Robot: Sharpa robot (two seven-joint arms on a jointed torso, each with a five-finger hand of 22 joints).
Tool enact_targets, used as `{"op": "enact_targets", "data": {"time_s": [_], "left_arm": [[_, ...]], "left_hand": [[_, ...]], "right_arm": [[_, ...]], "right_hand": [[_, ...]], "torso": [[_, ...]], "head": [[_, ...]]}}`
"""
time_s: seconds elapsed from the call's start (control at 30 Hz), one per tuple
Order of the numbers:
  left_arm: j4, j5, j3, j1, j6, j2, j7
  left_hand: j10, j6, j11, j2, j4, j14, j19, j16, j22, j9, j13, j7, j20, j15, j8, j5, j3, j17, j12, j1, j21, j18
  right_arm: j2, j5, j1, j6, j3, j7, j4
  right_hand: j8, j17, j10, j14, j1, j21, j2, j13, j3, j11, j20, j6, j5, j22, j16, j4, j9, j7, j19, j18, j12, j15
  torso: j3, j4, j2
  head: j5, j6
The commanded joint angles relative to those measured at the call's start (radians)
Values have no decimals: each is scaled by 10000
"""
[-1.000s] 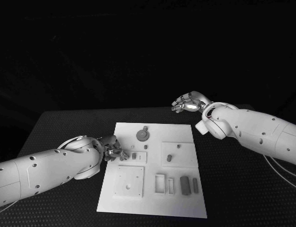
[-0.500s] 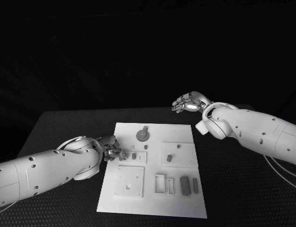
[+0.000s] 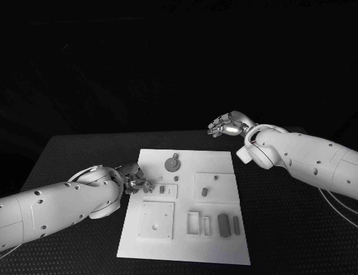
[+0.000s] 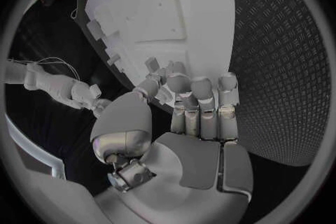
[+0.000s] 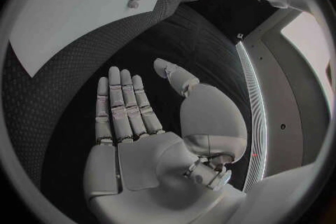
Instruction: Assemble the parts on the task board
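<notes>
Task board (image 3: 187, 229) mid table, left hand (image 3: 135, 179) fingers curled at its edge, grip unclear, right hand (image 5: 150, 134) spread, holding nothing

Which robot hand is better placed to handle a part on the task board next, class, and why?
Probably the left robot hand: its fingers reach over the task board at its left edge, by the small parts. The right robot hand hovers open beyond the far edge.
</notes>
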Motion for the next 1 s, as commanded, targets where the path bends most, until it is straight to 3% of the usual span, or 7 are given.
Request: {"op": "enact_targets", "data": {"time_s": [0.03, 0.33, 0.4, 0.63, 0.73, 1.0], "left_arm": [[10, 87, 1, -3, 7, 39, 76], [34, 30, 0, -4, 258, 71, 16], [34, 26, 0, -5, 291, 70, 1], [57, -193, 0, -5, 414, 81, -30], [61, -219, -1, -5, 514, 95, -52], [45, -277, -1, -6, 550, 97, -88]], "left_hand": [[-6, 63, -65, 332, -336, 62, 58, 68, 199, -2, 14, 14, -1446, -4, 62, -63, 758, -16, 71, 171, 60, -86], [-18, 43, -62, 369, -388, 50, 44, 68, 198, -9, 8, 18, -1446, 4, 66, -175, 810, -28, 76, 83, 74, -83], [-18, 43, -62, 369, -393, 50, 43, 68, 198, -9, 8, 17, -1446, 5, 67, -176, 814, -28, 76, 82, 75, -83], [-17, 43, -62, 370, -412, 51, 41, 71, 199, -9, 8, 17, -1447, 6, 71, -177, 825, -29, 79, 75, 80, -81], [-15, 47, -63, 377, -415, 53, 41, 74, 200, -8, 8, 17, -1446, 7, 74, -182, 828, -30, 82, 63, 83, -82], [-7, 55, -66, 384, -449, 60, 38, 87, 201, -7, 11, 13, -1446, 9, 86, -145, 850, -29, 97, 40, 93, -81]], "right_arm": [[-3, 1, 1, 128, 4, 100, 9], [-9, 1, 1, 132, 4, 101, 19], [-16, 1, 1, 130, 4, 100, 22], [-27, 1, 1, 133, 4, 98, 30], [-27, 1, 1, 127, 4, 100, 33], [-31, 1, 1, 138, 4, 100, 38]], "right_hand": [[43, -15, 91, 14, -72, -61, -3, -8, -43, -8, 4, -62, 49, 14, -70, 21, -14, 37, -71, -183, -59, 55], [44, -15, 92, 14, -74, -61, 0, -8, -42, -9, 3, -63, 53, 16, -71, 19, -16, 36, -72, -182, -61, 55], [44, -15, 92, 14, -75, -62, 0, -8, -41, -9, 3, -63, 53, 16, -71, 18, -16, 36, -72, -182, -62, 55], [45, -16, 94, 15, -75, -62, 0, -7, -40, -10, 2, -63, 55, 17, -72, 14, -18, 35, -72, -182, -63, 54], [45, -16, 94, 15, -76, -62, 0, -7, -40, -10, 2, -63, 55, 18, -72, 14, -18, 36, -72, -182, -64, 54], [47, -16, 96, 16, -80, -62, 0, -7, -40, -10, 2, -63, 57, 19, -73, 13, -20, 35, -72, -182, -66, 53]], "torso": [[2, 1, 2], [6, 6, -5], [5, 9, -4], [11, -2, -1], [8, -2, 1], [3, 4, 2]], "head": [[12, -15], [39, -69], [14, -22], [25, -64], [41, -20], [51, -80]]}}
